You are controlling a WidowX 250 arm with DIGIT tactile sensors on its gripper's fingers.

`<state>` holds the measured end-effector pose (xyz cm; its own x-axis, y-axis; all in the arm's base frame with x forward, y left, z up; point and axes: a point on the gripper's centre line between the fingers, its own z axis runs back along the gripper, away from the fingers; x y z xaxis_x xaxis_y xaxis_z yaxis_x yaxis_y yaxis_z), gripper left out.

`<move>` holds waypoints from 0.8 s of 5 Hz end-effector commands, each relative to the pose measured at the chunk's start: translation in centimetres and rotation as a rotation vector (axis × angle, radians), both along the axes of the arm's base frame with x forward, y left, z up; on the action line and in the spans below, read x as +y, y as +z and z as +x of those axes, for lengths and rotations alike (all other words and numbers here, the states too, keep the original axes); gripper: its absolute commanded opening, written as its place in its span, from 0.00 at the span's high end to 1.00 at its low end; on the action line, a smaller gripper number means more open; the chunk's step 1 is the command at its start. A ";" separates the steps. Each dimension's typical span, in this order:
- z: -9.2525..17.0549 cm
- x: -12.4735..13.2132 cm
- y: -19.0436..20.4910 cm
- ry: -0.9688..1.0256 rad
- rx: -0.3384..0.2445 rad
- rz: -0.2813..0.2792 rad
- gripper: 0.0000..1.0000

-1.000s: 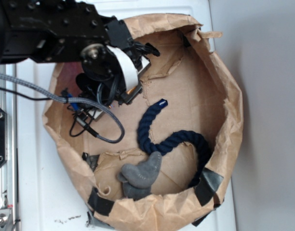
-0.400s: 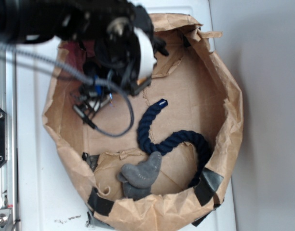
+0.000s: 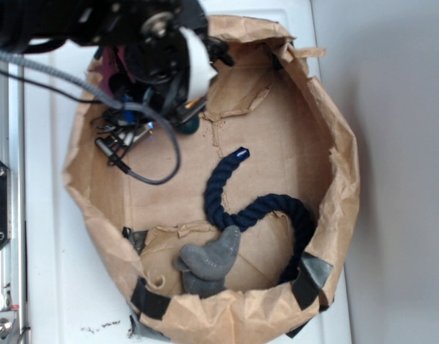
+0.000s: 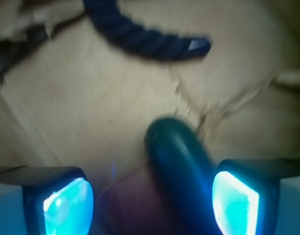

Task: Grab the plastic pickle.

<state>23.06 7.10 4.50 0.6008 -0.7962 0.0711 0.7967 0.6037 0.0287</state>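
Pickle between spread fingers, not yet pinched.

Exterior view: the gripper (image 3: 183, 118) hangs at about eleven o'clock inside the paper bag (image 3: 341, 172), and a sliver of the plastic pickle (image 3: 190, 126) peeps out under it; the navy rope (image 3: 227, 193) and the grey lump (image 3: 209, 258) lie together toward five and six o'clock.
Wrist view: the fingers (image 4: 59, 198) stand spread, with the pickle between them, nearer the right-hand pad. Its long axis runs from five toward eleven o'clock, so I judge closing would catch it.
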 end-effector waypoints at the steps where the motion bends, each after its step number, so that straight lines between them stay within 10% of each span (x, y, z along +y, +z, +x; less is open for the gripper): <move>1: 0.8 -1.8 -1.6 -0.012 -0.086 0.066 0.00; 2: 0.5 -1.8 -1.7 0.021 -0.092 0.064 1.00; 4: 1.7 -2.1 -1.3 0.036 -0.120 0.044 1.00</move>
<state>24.05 5.16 2.49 0.6250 -0.7756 0.0879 0.7672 0.6312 0.1142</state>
